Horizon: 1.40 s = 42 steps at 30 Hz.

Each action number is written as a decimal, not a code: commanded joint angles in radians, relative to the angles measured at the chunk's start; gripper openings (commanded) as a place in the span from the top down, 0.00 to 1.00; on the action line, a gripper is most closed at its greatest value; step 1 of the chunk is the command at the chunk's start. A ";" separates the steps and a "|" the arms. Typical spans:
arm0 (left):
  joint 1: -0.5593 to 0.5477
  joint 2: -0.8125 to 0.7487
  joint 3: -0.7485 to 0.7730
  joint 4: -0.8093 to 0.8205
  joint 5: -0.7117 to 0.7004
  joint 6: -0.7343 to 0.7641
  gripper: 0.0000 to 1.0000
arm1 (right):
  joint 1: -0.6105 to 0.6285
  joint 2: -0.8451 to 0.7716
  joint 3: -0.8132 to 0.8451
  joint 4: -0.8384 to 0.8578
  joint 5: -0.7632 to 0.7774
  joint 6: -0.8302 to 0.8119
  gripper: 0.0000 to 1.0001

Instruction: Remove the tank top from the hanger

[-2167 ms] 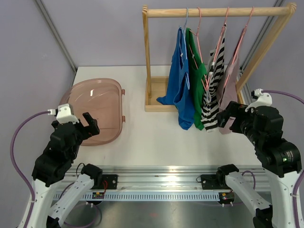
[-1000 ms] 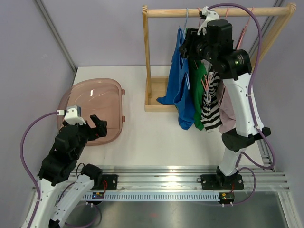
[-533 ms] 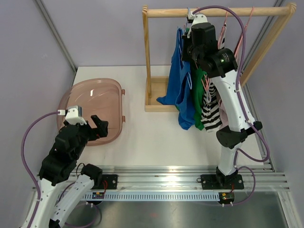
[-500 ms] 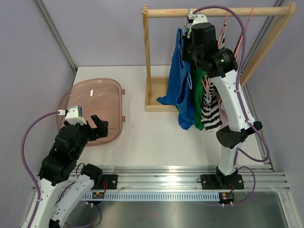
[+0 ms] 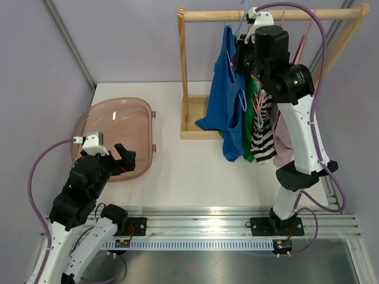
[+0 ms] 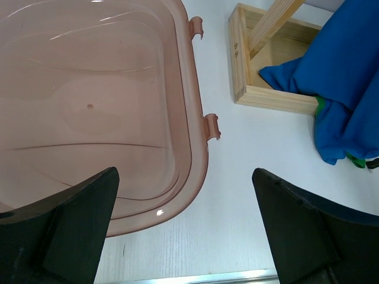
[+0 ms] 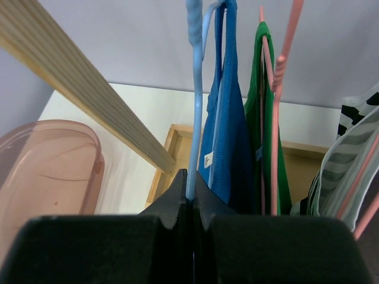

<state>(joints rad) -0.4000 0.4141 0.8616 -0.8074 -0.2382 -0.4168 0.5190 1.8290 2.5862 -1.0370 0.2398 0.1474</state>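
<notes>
The right end effector (image 7: 190, 192), low by the worktop's (image 5: 195, 171) right edge two seconds back, has climbed to the rail (image 5: 213, 16) and clamped the blue hanger (image 7: 194, 106). In the last half second it has pulled up and rightward, so the blue tank top (image 5: 231, 100) rides higher. The left arm (image 5: 83, 189) has edged rightward slightly.

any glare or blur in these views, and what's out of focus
Top external: sharp, with glare on the metal rail. Left wrist: pink bin crisp with small highlights, left gripper's fingers dark and soft. Right wrist: wooden bar and right gripper's fingers blurred, blue hanger clearer.
</notes>
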 commanded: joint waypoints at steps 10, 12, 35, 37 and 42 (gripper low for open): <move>0.004 0.005 0.028 0.109 0.085 0.032 0.01 | 0.006 -0.310 -0.167 -0.046 -0.267 0.072 1.00; 0.004 0.056 0.060 0.116 0.100 0.029 0.01 | 0.006 -0.361 -0.248 -0.078 -0.309 0.078 1.00; -0.819 0.716 0.760 0.330 -0.369 0.331 0.01 | 0.007 -0.864 -0.787 0.031 -0.844 0.270 1.00; -0.877 0.773 0.777 0.368 -0.432 0.372 0.01 | 0.006 -0.879 -0.784 0.038 -0.879 0.276 1.00; -0.933 0.854 0.786 0.433 -0.585 0.435 0.04 | 0.006 -0.909 -0.767 0.022 -0.916 0.278 1.00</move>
<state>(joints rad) -1.3144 1.2591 1.6020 -0.4854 -0.6395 -0.0673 0.5194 0.9508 1.7695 -1.0752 -0.6041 0.4091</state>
